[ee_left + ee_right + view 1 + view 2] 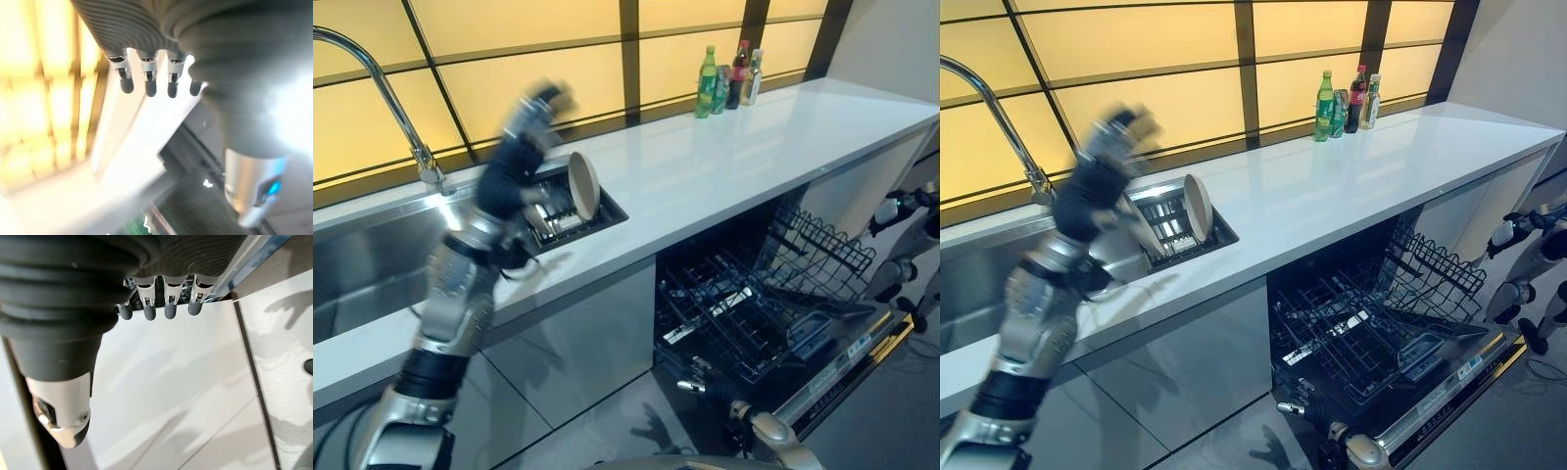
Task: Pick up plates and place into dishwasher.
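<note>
Your left hand (536, 110) hung above the sink rack, fingers straight and empty, the plate (583, 184) standing on edge at its 4 o'clock. You needed to pinch its rim, then carry it toward the open dishwasher (754, 313) at 4 o'clock. Your right hand (156, 303) held nothing, fingers straight.

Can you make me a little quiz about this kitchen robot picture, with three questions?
1. True or false: the plate stands on its edge in the rack set into the counter beside the sink.
2. Which hand is raised above that rack? A) left hand B) right hand C) both
3. Fill in: the dishwasher under the counter has its door ____.

Key:
1. True. The plate stands tilted in the rack; no fingers touch it.
2. A. The left hand is up by the window, holding nothing.
3. Open, with the wire baskets pulled out and no plate seen in them. Bottles stand at the counter's far end.
</note>
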You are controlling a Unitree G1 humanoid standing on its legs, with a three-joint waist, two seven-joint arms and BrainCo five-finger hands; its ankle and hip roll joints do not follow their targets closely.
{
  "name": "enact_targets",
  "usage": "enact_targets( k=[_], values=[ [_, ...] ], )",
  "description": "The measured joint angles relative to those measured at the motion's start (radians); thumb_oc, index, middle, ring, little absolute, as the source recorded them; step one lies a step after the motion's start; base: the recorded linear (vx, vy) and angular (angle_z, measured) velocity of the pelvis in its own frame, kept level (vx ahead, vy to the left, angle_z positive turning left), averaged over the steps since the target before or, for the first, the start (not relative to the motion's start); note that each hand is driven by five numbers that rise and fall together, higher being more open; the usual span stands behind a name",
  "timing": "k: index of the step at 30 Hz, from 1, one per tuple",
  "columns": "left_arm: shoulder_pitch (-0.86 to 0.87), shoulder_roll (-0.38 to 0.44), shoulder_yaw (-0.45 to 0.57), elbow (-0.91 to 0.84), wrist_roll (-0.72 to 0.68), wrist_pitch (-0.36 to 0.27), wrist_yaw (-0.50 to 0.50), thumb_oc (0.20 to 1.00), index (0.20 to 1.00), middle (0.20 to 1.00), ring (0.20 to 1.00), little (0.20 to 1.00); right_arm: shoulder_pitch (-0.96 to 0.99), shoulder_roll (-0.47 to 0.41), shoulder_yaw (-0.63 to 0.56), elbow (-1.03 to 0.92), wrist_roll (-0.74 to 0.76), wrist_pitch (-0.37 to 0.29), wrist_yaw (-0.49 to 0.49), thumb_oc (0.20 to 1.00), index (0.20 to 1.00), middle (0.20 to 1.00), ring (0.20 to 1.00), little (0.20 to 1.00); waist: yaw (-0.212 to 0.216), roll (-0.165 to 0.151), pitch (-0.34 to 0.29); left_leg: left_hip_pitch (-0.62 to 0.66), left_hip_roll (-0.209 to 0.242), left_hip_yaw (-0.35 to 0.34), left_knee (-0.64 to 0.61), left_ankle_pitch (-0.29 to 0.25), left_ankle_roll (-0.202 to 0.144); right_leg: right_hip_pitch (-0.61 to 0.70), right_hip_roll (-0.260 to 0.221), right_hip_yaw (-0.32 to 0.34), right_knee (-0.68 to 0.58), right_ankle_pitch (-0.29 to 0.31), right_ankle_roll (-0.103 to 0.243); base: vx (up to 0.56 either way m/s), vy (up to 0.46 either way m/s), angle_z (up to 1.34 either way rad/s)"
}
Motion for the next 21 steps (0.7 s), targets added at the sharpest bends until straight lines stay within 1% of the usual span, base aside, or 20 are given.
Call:
enact_targets(
  k=[1,2,4,5,7,9,11,15,17,19,21],
  values=[
    [-0.041,0.046,-0.013,0.054,0.080,-0.012,0.092,1.000,1.000,1.000,1.000,1.000,0.001,-0.001,0.000,-0.006,0.009,-0.002,-0.001,1.000,1.000,1.000,1.000,1.000,-0.001,-0.001,-0.004,0.000,0.000,0.001,0.000,0.000,0.000,0.000,-0.001,0.000,0.000,-0.001,-0.001,0.07,0.047,0.01],
    [-0.094,0.123,-0.042,0.133,0.194,-0.017,0.196,1.000,1.000,1.000,1.000,1.000,-0.001,-0.002,0.000,-0.009,0.014,-0.002,0.000,1.000,1.000,1.000,1.000,1.000,0.000,-0.002,-0.008,0.000,0.000,0.001,0.000,0.000,0.000,0.000,-0.001,0.000,0.000,-0.001,-0.001,0.05,0.041,0.00],
    [-0.167,0.233,-0.084,0.278,0.342,0.000,0.352,1.000,1.000,1.000,1.000,1.000,0.003,-0.010,-0.002,-0.012,0.029,-0.001,-0.001,1.000,1.000,1.000,1.000,1.000,-0.004,0.004,-0.014,-0.002,-0.001,0.004,0.000,0.000,-0.001,-0.004,-0.002,0.001,0.000,-0.001,-0.001,0.06,0.051,-0.02],
    [-0.224,0.305,-0.159,0.357,0.416,0.017,0.426,1.000,1.000,1.000,1.000,1.000,0.005,-0.020,0.000,-0.012,0.034,0.001,0.000,1.000,1.000,1.000,1.000,1.000,-0.004,0.003,-0.015,-0.003,-0.001,0.006,0.000,0.000,-0.001,-0.006,-0.002,0.001,0.000,-0.001,-0.001,0.06,0.060,-0.04],
    [-0.297,0.412,-0.265,0.435,0.525,0.074,0.500,1.000,1.000,1.000,1.000,1.000,0.009,-0.046,-0.001,-0.012,0.045,0.004,0.002,1.000,1.000,1.000,1.000,1.000,-0.008,0.004,-0.016,-0.004,0.000,0.017,0.000,0.000,-0.001,-0.010,-0.003,0.005,0.000,0.000,-0.001,0.07,0.071,-0.06],
    [-0.337,0.474,-0.341,0.447,0.584,0.124,0.520,1.000,1.000,1.000,1.000,1.000,0.017,-0.076,-0.003,-0.012,0.048,0.004,0.005,1.000,1.000,1.000,1.000,1.000,-0.011,0.005,-0.016,-0.004,-0.001,0.029,0.000,0.000,-0.001,-0.011,-0.006,0.007,0.000,0.001,0.001,0.07,0.077,-0.04],
    [-0.346,0.504,-0.398,0.448,0.634,0.162,0.517,1.000,1.000,1.000,1.000,1.000,0.026,-0.089,-0.008,-0.012,0.048,0.004,0.010,1.000,1.000,1.000,1.000,1.000,-0.022,0.004,-0.016,-0.004,-0.003,0.031,0.000,0.000,-0.001,-0.011,-0.008,0.009,0.000,0.001,0.001,0.06,0.073,0.00],
    [-0.347,0.508,-0.502,0.454,0.781,0.239,0.464,1.000,1.000,1.000,1.000,1.000,0.029,-0.095,-0.018,-0.012,0.068,0.004,0.011,1.000,1.000,1.000,1.000,1.000,-0.035,0.006,-0.013,-0.004,-0.003,0.052,0.000,0.000,-0.001,-0.019,-0.009,0.023,0.001,0.004,0.005,0.06,0.098,-0.11],
    [-0.348,0.513,-0.557,0.468,0.887,0.266,0.420,1.000,1.000,1.000,1.000,1.000,0.029,-0.110,-0.019,-0.012,0.073,0.004,0.016,1.000,1.000,1.000,1.000,1.000,-0.051,0.007,-0.011,-0.007,-0.004,0.053,0.000,0.000,-0.001,-0.024,-0.011,0.026,0.000,0.006,0.006,0.03,0.108,-0.07],
    [-0.352,0.532,-0.633,0.485,0.967,0.292,0.378,1.000,1.000,1.000,1.000,1.000,0.035,-0.138,-0.026,-0.033,0.117,0.004,0.021,1.000,1.000,1.000,1.000,1.000,-0.061,0.010,-0.010,-0.020,-0.004,0.057,0.000,0.002,-0.003,-0.042,-0.012,0.027,0.000,0.010,0.007,-0.01,0.120,-0.04],
    [-0.354,0.533,-0.675,0.501,1.040,0.313,0.342,1.000,1.000,1.000,1.000,1.000,0.039,-0.162,-0.040,-0.054,0.166,0.003,0.027,1.000,1.000,1.000,1.000,1.000,-0.069,0.011,0.002,-0.027,-0.005,0.062,0.000,0.007,-0.002,-0.055,-0.013,0.030,0.000,0.016,0.006,-0.04,0.113,-0.07]
  ],
)
